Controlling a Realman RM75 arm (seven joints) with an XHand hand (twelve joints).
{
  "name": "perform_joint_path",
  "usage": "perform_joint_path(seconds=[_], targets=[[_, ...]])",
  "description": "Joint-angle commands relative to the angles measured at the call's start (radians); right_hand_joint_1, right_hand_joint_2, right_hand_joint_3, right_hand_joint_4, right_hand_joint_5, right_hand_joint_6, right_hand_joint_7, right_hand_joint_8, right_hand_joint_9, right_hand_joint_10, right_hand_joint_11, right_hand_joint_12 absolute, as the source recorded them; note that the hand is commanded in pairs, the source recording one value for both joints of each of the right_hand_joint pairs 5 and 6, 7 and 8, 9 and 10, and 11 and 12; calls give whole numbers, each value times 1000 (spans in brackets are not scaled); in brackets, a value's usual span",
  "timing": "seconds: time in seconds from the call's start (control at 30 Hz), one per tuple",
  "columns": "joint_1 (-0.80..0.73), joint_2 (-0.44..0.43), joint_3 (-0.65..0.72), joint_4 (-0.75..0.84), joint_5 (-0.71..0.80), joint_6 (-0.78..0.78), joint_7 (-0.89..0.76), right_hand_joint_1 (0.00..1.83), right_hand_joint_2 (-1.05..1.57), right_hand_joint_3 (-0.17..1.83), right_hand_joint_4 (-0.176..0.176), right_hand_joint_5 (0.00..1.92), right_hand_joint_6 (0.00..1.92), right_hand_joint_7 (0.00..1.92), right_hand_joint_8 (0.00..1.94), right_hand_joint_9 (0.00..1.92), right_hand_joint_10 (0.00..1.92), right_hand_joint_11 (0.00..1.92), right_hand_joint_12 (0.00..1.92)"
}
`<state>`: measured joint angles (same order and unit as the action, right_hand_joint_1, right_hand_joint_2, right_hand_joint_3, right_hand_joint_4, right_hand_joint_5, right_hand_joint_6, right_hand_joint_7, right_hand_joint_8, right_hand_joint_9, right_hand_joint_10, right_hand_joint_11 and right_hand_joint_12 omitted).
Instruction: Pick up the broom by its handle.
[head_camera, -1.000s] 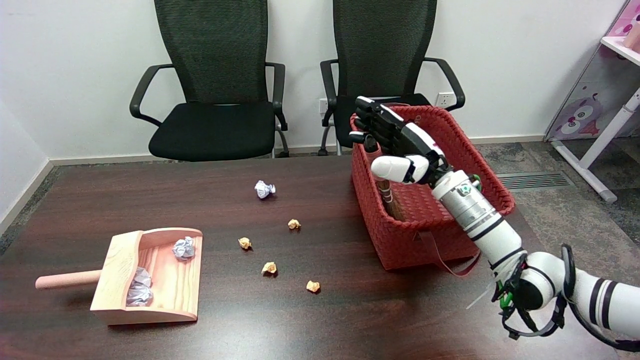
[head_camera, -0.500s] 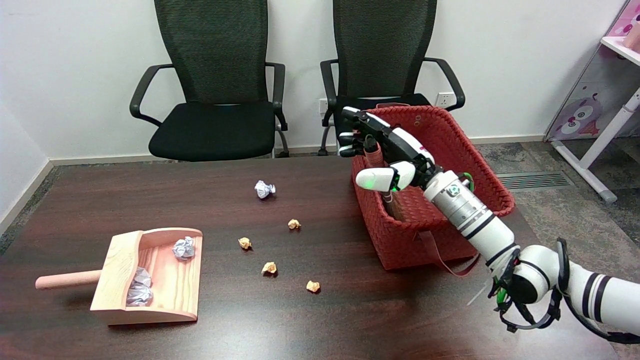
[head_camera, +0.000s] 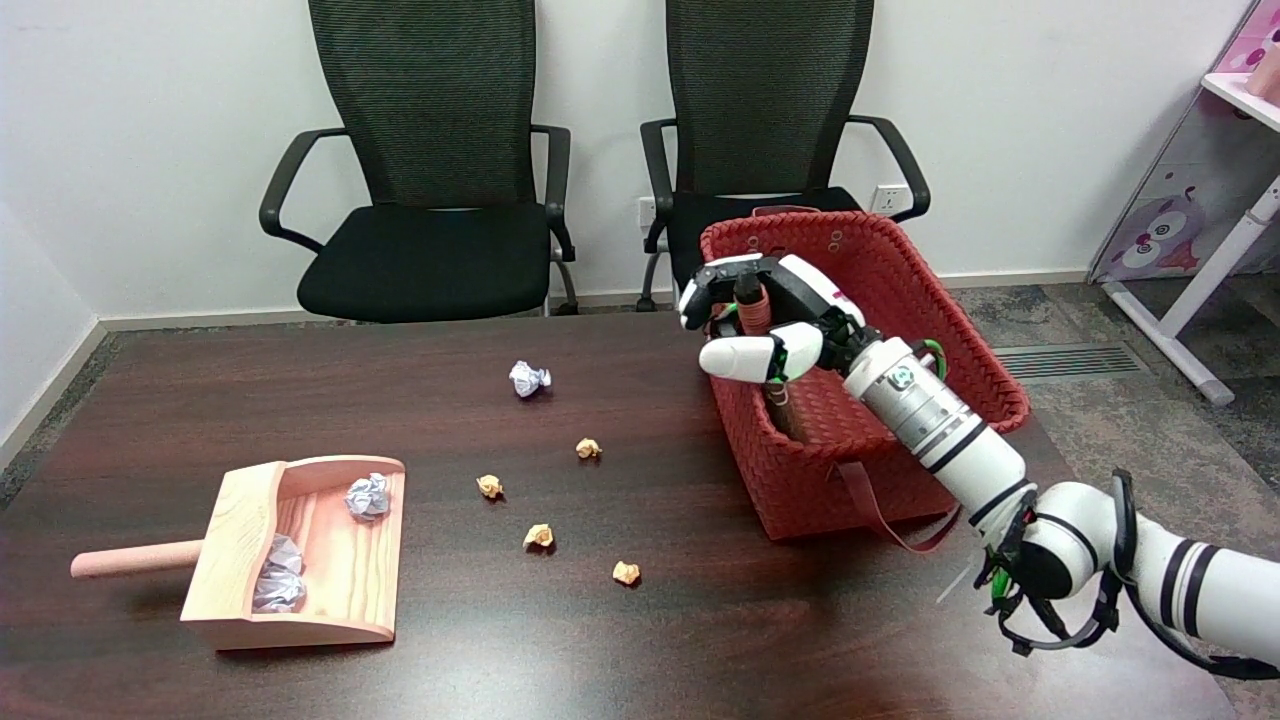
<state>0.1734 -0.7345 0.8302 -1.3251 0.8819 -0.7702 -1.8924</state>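
At right of centre, the right hand has its black-and-white fingers curled around the reddish-brown wooden broom handle, thumb below, so it grips the handle. The broom stands tilted inside the red woven basket, its lower part leaning against the basket's left wall, which crowds the hand. On the dark wooden surface to the left lie a white crumpled paper ball and four small tan paper scraps; at lower left sits a light wooden dustpan holding grey crumpled paper.
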Motion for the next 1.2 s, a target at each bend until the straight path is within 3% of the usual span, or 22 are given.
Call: perform_joint_path(seconds=[0.03,0.1,0.17,0.2,0.23,0.4,0.6,0.7,0.8,0.93,1.2], targets=[[8,-2,6,13,-8,16,-11,878,101,603,-176,1027,1027,1027,1027,1611,1611,1323,1323],[9,-2,6,15,-8,16,-11,879,115,608,-172,1043,1043,1043,1043,1625,1625,1344,1344],[12,-2,6,17,-8,16,-11,873,138,632,61,1123,1123,1123,1123,1667,1667,1381,1381],[12,-2,6,17,-8,16,-11,866,146,638,139,1186,1186,1186,1186,1698,1698,1411,1411],[14,-2,6,17,-8,16,-11,860,156,643,176,1248,1248,1248,1248,1724,1724,1441,1441],[17,-2,7,21,-8,16,-11,853,208,672,176,1469,1469,1469,1469,1914,1914,1585,1585],[20,-2,16,18,-6,16,-11,839,247,692,176,1708,1708,1708,1708,1920,1920,1760,1760],[23,-2,18,15,-6,16,-11,848,257,703,176,1917,1917,1917,1917,1920,1920,1863,1863],[23,-2,32,7,-6,16,-20,850,275,696,176,1920,1920,1920,1920,1920,1920,1920,1920],[12,-2,70,-45,-6,42,-59,862,316,694,129,1920,1920,1920,1920,1920,1920,1920,1920],[-28,-3,211,-187,-1,191,-163,885,430,677,125,1920,1920,1920,1920,1920,1920,1920,1920]])
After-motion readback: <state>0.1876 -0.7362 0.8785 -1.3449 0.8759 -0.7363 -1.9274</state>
